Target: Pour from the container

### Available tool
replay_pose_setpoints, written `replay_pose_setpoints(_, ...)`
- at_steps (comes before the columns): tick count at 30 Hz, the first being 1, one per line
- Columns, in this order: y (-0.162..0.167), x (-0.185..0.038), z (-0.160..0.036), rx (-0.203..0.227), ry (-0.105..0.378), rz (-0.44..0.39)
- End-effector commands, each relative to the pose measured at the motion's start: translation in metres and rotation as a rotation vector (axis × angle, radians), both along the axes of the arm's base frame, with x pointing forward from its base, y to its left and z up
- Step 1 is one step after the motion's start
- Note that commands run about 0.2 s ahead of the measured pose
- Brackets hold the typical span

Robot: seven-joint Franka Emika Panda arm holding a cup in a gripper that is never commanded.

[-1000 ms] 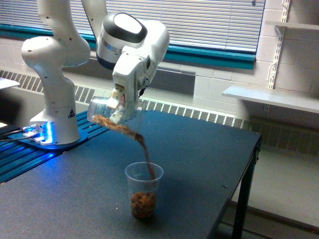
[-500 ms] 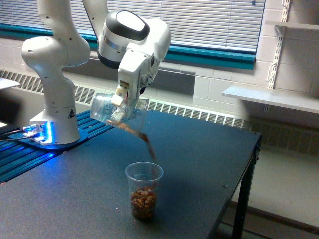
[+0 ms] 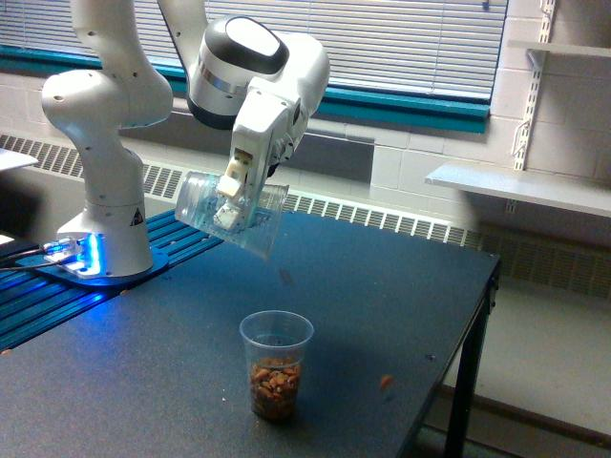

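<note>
The white arm reaches down from its raised wrist, its gripper (image 3: 232, 197) angled downward and clamped on the tipped container (image 3: 229, 212).

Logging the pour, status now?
Gripper shut on tumbler, tipped mouth-down above cup. Tumbler looks empty; brown pieces fill the cup's bottom. One piece on table, exterior view's right of cup. Nothing in the way.

Glossy white rounded arm (image 3: 105, 95) with black joint band, blue-lit base (image 3: 86, 256), perhaps a small black triangular mark.
</note>
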State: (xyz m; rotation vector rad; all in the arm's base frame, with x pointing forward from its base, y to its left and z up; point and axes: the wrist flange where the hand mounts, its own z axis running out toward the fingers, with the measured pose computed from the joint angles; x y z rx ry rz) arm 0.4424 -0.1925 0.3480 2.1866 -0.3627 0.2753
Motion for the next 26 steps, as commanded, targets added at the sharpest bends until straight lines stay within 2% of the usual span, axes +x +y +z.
replay_pose_setpoints(1,0.003,0.003,0.007,-0.016,0.012,0.043)
replay_pose_setpoints(13,0.001,0.0,0.01,-0.018,0.013,0.069)
replay_pose_setpoints(26,-0.003,-0.012,0.014,0.012,-0.018,0.055)
